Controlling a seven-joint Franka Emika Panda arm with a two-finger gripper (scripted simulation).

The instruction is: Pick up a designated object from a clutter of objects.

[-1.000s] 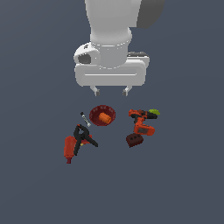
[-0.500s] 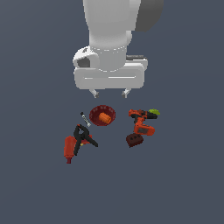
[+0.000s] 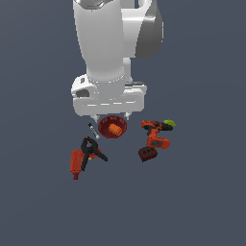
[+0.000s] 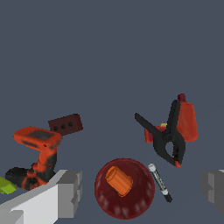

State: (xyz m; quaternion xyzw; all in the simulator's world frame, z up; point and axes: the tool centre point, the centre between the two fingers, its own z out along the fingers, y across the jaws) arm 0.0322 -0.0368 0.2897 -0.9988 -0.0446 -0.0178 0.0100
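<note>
- My gripper (image 3: 112,116) hangs over the dark red bowl (image 4: 125,188), fingers (image 4: 69,193) spread wide apart with nothing between them.
- In the wrist view one finger shows on each side of the bowl; neither touches it.
- An orange piece (image 4: 119,180) lies inside the bowl.
- The thin black-and-white marker (image 4: 159,182) lies just beside the bowl's rim, between the bowl and the black spring clamp (image 4: 166,136).
- The clamp, the thing I am meant to take, lies flat near the bowl, just past the marker, its handles splayed in an X and its small orange-red tips pointing toward the marker.
- The clamp lies against the red bottle (image 4: 183,124), which sits on the far side of it from the bowl.
- In the exterior view the clamp (image 3: 91,151) is to the bowl's lower left, clear of my fingers.
- On the bowl's other side lies the orange-black drill (image 4: 38,154), well apart from the clamp.
- The brown block (image 4: 65,124) lies close to that drill, apart from the bowl.
</note>
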